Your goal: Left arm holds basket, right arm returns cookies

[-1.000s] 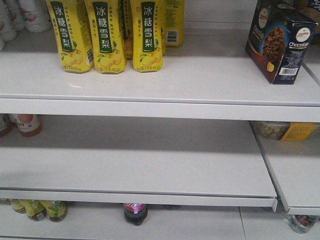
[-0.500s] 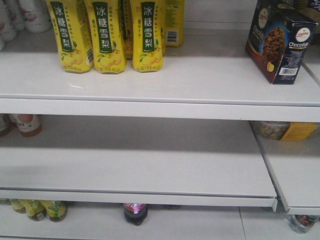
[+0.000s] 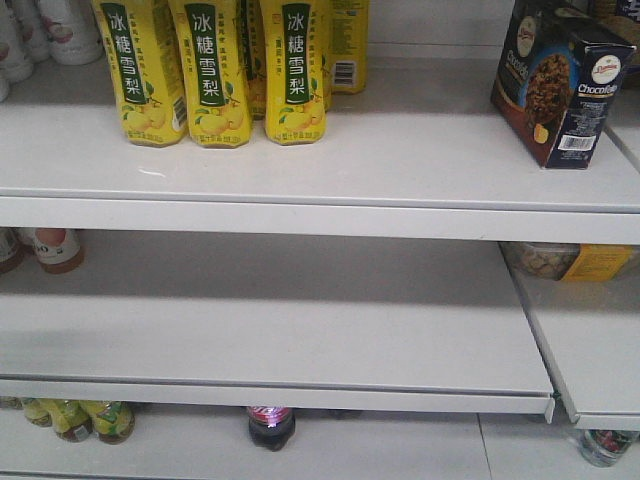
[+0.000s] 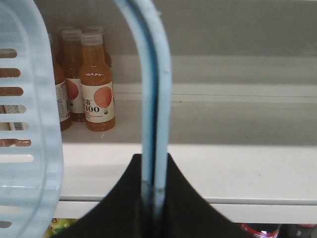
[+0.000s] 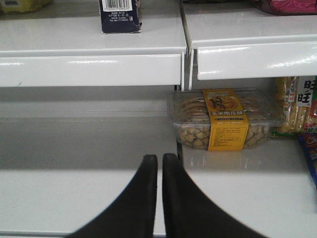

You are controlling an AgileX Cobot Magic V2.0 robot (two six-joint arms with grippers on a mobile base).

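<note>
The cookies, a dark navy and brown box, stand upright at the right end of the upper shelf; in the right wrist view only the box's barcode side shows at the top. My left gripper is shut on the two thin light blue handles of the basket, whose slotted wall fills the left edge. My right gripper is shut with nothing between its fingers, hovering over the middle shelf, below and to the right of the cookies. Neither gripper shows in the front view.
Yellow drink bottles stand at the upper shelf's left. A clear snack tub with a yellow label sits on the middle shelf by the shelf joint. Orange juice bottles stand behind the basket. More bottles are on the lowest level.
</note>
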